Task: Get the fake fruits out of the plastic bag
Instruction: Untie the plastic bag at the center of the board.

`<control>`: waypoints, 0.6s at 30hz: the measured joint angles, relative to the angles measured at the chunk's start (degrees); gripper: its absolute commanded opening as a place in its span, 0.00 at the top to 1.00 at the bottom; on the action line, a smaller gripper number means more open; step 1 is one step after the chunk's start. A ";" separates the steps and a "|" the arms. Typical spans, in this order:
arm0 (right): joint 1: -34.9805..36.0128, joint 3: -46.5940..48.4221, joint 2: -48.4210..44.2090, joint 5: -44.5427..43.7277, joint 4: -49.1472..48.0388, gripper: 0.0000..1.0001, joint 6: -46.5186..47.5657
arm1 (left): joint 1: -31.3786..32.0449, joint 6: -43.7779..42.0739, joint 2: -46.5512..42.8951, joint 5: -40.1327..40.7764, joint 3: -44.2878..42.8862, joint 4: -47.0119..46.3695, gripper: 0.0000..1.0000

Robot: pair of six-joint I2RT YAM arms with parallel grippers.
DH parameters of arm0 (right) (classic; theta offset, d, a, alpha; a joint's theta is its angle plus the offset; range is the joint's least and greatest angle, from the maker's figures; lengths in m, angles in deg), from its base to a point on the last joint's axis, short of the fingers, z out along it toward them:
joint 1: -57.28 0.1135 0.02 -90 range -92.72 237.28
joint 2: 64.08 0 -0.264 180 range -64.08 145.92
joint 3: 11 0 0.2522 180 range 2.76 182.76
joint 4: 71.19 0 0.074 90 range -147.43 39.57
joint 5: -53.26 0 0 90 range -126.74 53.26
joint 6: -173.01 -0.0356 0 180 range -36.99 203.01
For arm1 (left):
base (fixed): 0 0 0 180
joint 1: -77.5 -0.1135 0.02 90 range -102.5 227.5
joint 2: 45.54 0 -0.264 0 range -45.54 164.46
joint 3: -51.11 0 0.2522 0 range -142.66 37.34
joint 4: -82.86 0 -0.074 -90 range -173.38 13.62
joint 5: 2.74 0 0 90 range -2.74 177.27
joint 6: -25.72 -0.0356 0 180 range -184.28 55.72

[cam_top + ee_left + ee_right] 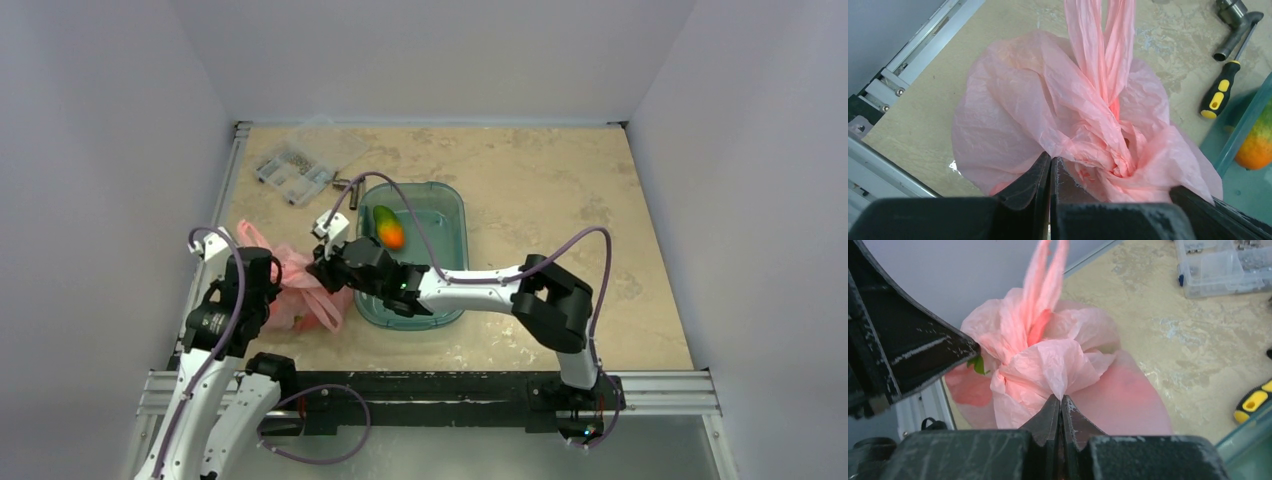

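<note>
The pink plastic bag lies bunched on the table at the left, its handles twisted together and pointing away. My left gripper is shut on a fold of the bag at its near side. My right gripper is shut on another fold of the bag from the opposite side. In the top view both grippers sit at the bag. The fake fruits are hidden inside; only a red glow and a small green leaf tip show through.
A teal tub holding a green-to-orange mango stands right of the bag. A clear parts box sits at the back left. A yellow-and-black screwdriver and a metal socket tool lie beside the tub. The table's left rail is close.
</note>
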 measured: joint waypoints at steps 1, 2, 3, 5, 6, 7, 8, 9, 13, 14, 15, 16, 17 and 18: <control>-0.33 -2.12 -1.29 0.57 -1.14 1.00 -1.22 | 0.00 0.52 -0.48 0.63 0.00 0.39 1.00; -0.81 -3.78 -2.40 1.36 -2.08 1.00 -2.36 | 0.00 1.14 -1.09 1.31 0.00 0.83 1.00; -1.60 -6.25 -3.78 2.99 -4.46 1.00 -4.17 | 0.00 1.46 -1.79 1.84 0.00 1.29 1.00; -4.26 -12.39 -6.56 7.85 -11.21 1.00 -8.92 | -0.02 1.95 -3.63 2.86 0.00 1.75 1.00; -5.66 -14.84 -7.28 10.25 -14.88 1.00 -11.15 | -0.02 1.97 -4.44 3.13 0.00 1.79 1.00; -7.56 -17.51 -7.43 13.46 -20.26 1.00 -13.94 | -0.02 1.95 -5.44 3.34 0.00 1.75 1.00; -9.18 -19.28 -7.13 16.41 -24.26 1.00 -16.57 | -0.02 1.95 -6.43 3.54 0.00 1.73 1.00; -10.69 -20.09 -6.36 19.04 -27.04 1.00 -18.78 | -0.02 1.92 -7.17 3.65 0.00 1.68 1.00; -12.72 -19.50 -3.30 24.94 -31.52 0.91 -23.02 | 0.00 1.49 -8.87 3.82 0.02 1.33 1.00; -12.46 -19.47 -3.04 25.81 -31.65 0.84 -23.47 | 0.04 1.42 -8.87 3.85 0.04 1.36 1.00; -12.17 -19.45 -3.04 26.43 -31.47 0.73 -23.56 | 0.13 1.40 -8.85 3.85 0.04 1.36 1.00; -11.87 -19.15 -3.10 26.45 -30.84 0.63 -23.17 | 0.33 1.38 -8.85 3.89 0.04 1.36 1.00; -11.67 -18.64 -3.19 26.29 -29.73 0.56 -22.82 | 0.46 1.36 -8.85 3.91 0.04 1.36 1.00; -11.28 -17.64 -3.43 25.24 -26.99 0.49 -21.51 | 0.59 1.33 -8.85 4.00 0.04 1.36 1.00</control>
